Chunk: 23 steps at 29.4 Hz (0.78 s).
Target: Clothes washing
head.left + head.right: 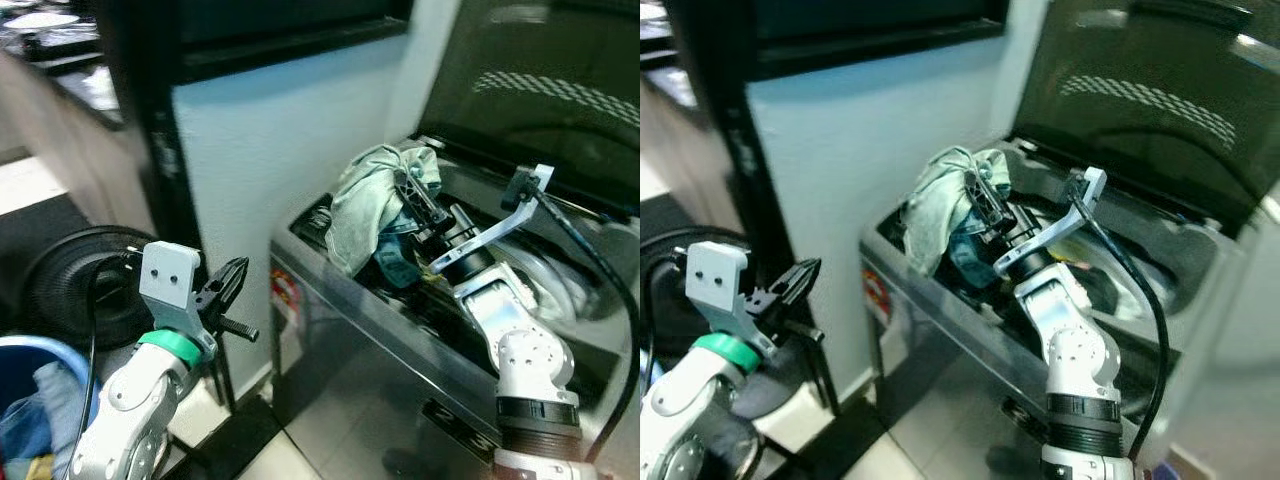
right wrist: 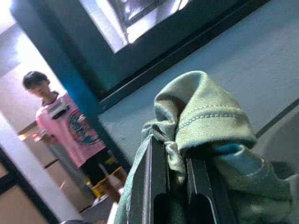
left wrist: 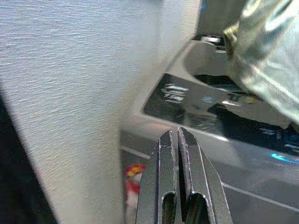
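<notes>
A pale green garment (image 1: pixel 365 205) with a blue piece bunched under it hangs over the open tub of the top-loading washing machine (image 1: pixel 340 330). My right gripper (image 1: pixel 415 195) is shut on it; in the right wrist view the cloth (image 2: pixel 201 116) is pinched between the fingers (image 2: pixel 149 186). The dark lid (image 1: pixel 540 90) stands open behind. My left gripper (image 1: pixel 235 275) is shut and holds nothing. It hovers left of the machine's front corner, and in the left wrist view its fingertips (image 3: pixel 177 135) point at the control panel (image 3: pixel 187 100).
A white wall panel (image 1: pixel 270 130) stands left of the machine. A blue basket (image 1: pixel 40 400) with clothes sits at the lower left, beside a black round object (image 1: pixel 75 285) with a cable. A person (image 2: pixel 65 130) in a pink shirt stands in a doorway.
</notes>
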### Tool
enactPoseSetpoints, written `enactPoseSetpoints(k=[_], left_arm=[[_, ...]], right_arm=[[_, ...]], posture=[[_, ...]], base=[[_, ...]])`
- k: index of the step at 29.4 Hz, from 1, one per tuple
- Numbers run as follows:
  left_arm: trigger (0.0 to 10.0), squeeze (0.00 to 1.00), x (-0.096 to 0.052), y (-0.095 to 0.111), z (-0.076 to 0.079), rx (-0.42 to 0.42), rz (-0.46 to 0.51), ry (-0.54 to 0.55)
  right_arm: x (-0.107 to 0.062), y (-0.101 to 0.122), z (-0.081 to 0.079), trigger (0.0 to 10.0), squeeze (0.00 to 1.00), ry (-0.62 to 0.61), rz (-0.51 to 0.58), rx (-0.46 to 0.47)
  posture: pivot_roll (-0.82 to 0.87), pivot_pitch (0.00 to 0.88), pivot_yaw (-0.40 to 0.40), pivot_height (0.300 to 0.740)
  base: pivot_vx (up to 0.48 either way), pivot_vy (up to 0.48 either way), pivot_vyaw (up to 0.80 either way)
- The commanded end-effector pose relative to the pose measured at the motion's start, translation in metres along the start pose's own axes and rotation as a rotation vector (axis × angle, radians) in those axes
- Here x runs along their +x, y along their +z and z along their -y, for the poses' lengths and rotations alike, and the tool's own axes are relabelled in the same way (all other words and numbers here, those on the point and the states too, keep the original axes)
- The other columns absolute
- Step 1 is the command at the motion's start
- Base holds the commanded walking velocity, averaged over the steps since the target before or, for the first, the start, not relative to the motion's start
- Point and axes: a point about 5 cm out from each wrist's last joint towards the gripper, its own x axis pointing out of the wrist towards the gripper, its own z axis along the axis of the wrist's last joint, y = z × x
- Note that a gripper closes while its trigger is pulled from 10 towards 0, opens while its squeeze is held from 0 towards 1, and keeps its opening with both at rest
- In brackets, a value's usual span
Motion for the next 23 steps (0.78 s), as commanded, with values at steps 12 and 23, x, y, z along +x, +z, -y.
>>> enactPoseSetpoints(k=[12,23], left_arm=[[10.0,0.0,0.001,-0.001,-0.003,0.004,-0.013,0.011],[10.0,0.0,-0.001,-0.002,-0.004,0.008,-0.019,0.013]], right_arm=[[0.013,0.005,-0.012,10.0,0.0,0.016,-0.05,-0.127],[0.014,0.005,-0.012,10.0,0.0,0.008,-0.053,-0.138]], posture=[[0.03,0.0,0.02,0.74],[0.03,0.0,0.021,0.74]], base=[[0.0,0.0,-0.8],[0.0,0.0,-0.8]])
